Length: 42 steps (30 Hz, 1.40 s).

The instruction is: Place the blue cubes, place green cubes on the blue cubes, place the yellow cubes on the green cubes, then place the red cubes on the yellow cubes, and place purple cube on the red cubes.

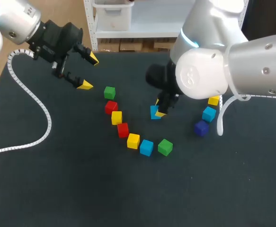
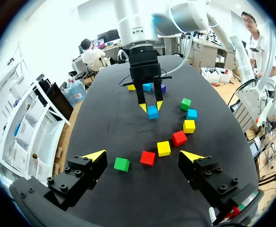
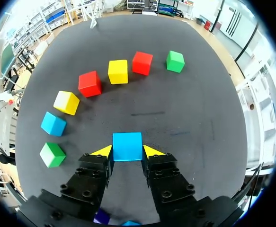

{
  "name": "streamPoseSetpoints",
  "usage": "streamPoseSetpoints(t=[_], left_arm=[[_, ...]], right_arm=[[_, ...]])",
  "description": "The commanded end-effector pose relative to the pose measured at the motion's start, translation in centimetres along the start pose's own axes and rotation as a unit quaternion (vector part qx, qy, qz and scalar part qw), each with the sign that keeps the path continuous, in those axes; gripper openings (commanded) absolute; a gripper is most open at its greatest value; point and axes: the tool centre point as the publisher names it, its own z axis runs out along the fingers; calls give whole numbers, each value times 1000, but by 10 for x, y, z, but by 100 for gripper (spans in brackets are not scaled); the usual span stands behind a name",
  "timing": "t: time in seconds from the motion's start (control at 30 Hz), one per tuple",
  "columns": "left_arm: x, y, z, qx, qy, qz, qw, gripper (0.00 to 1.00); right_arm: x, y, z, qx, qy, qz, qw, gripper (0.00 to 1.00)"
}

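While your right jaws are closed on a blue cube (image 3: pixel 127 146), one yellow tip (image 3: pixel 102 151) pressed against each of two opposite faces, your left jaws hang wide apart and hold nothing, above the far left of the worktop (image 1: pixel 57 189). The gripped cube is near the middle of the worktop and low down; you cannot tell from these views whether it touches the surface. It is a plain, bright sky-blue block with crisp edges, and its top face lies square to the right wrist camera. Ahead of it curves a line of seven cubes, each just beside the next. The far green cube (image 1: pixel 109 92) lies nearest your left jaws. After it come the far red cube (image 1: pixel 111 107), far yellow cube (image 1: pixel 116 117), near red cube (image 1: pixel 122 129), near yellow cube (image 1: pixel 133 141), row blue cube (image 1: pixel 146 147) and near green cube (image 1: pixel 164 147). On the other side of the gripped cube, beside your right arm (image 1: pixel 251 71), three more cubes sit near one another. These are a side yellow cube (image 1: pixel 214 100), partly hidden by that arm, a side blue cube (image 1: pixel 209 114) and the purple cube (image 1: pixel 201 128). All the cubes look alike in size and shape.
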Motion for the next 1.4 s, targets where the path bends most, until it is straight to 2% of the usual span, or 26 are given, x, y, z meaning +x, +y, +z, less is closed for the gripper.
streamPoseSetpoints(t=[0.03,1.4], left_arm=[[0,2,0,2,0,0,1000,100],[0,2,0,2,0,0,1000,100]], right_arm=[[1,-3,1,-4,-3,-1,1000,0],[1,-4,3,-6,-3,-2,1000,0]])
